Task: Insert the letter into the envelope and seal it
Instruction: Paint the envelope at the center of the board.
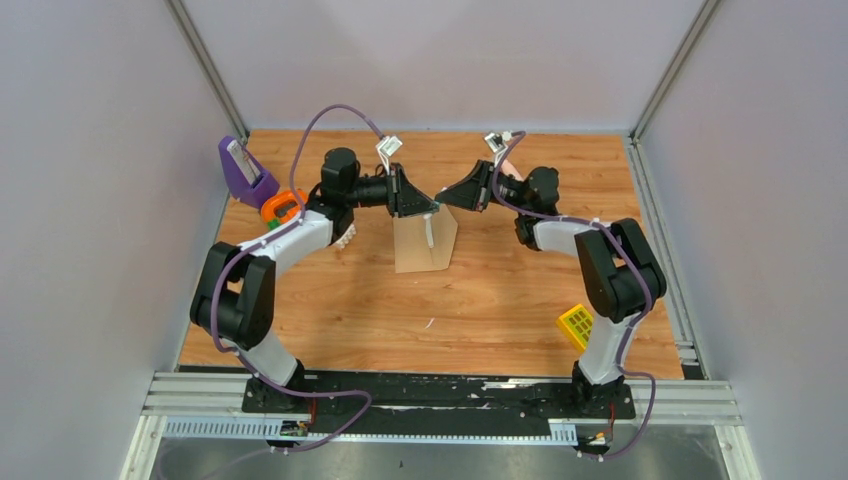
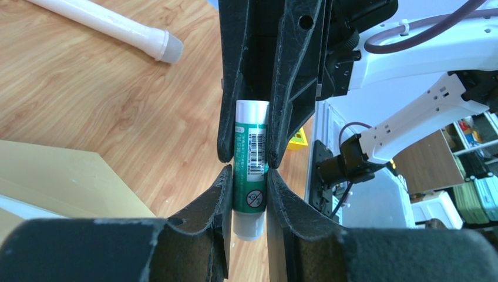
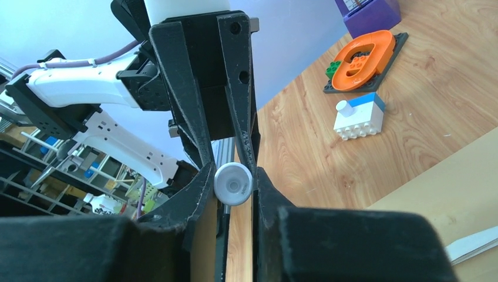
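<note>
The envelope lies flat in the middle of the table; a pale edge showing along one side of it, probably the letter, suggests the sheet is already tucked in (how far, the views do not show). Just above the envelope's far edge the two arms meet tip to tip; the left gripper is clamped narrow on the green body of a glue stick, and the right gripper pinches the green body too, right beside the left one's fingers. Farther off on the left sit a white toy brick, an orange ring and a purple box. The step in hand looks like passing the glue from the left gripper to the right, ready for sealing; the next move calls for the left gripper to let go while the right holds firm, then glue on the flap.
</note>
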Controlling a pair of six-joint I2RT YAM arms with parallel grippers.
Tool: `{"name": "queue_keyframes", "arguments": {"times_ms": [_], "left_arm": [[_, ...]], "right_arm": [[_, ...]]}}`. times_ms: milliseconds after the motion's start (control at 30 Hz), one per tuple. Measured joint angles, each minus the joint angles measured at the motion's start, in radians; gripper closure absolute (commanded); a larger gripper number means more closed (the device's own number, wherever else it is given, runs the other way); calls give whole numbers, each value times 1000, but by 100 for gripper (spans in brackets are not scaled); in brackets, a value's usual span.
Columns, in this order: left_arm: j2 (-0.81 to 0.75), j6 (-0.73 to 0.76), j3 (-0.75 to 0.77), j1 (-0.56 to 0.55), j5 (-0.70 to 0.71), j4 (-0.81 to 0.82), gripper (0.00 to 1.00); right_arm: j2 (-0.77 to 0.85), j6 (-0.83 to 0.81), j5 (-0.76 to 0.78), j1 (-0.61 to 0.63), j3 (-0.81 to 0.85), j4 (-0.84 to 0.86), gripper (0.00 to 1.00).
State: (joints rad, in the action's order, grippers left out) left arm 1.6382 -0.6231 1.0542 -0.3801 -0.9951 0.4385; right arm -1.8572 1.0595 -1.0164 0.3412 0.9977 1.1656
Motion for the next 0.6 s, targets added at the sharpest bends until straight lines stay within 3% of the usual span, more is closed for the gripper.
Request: {"name": "queue_keyframes", "arguments": {"times_ms": [33,67,133,167,367,600], "left_arm": [[0,0,0,0,-2,-1,62],[0,0,-1,0,-2,-2,39],[0,11,0,0,2,-8,8],[-1,17,0,0,2,-16,4],[-39,66,0,37,9,-101,0],[-64,67,0,226,45,-106,0]], "right_arm": [[-4,3,-3,0,3,-2,98],[-7,6,-5,0,8,-2,100],[-8,4,-11,1,17,-9,100],[-8,1,-18,1,27,-18,100],[-8,-107,-54,-4,120,-142,100],[-7,-422,-35,-18,219,-438,100]]}}
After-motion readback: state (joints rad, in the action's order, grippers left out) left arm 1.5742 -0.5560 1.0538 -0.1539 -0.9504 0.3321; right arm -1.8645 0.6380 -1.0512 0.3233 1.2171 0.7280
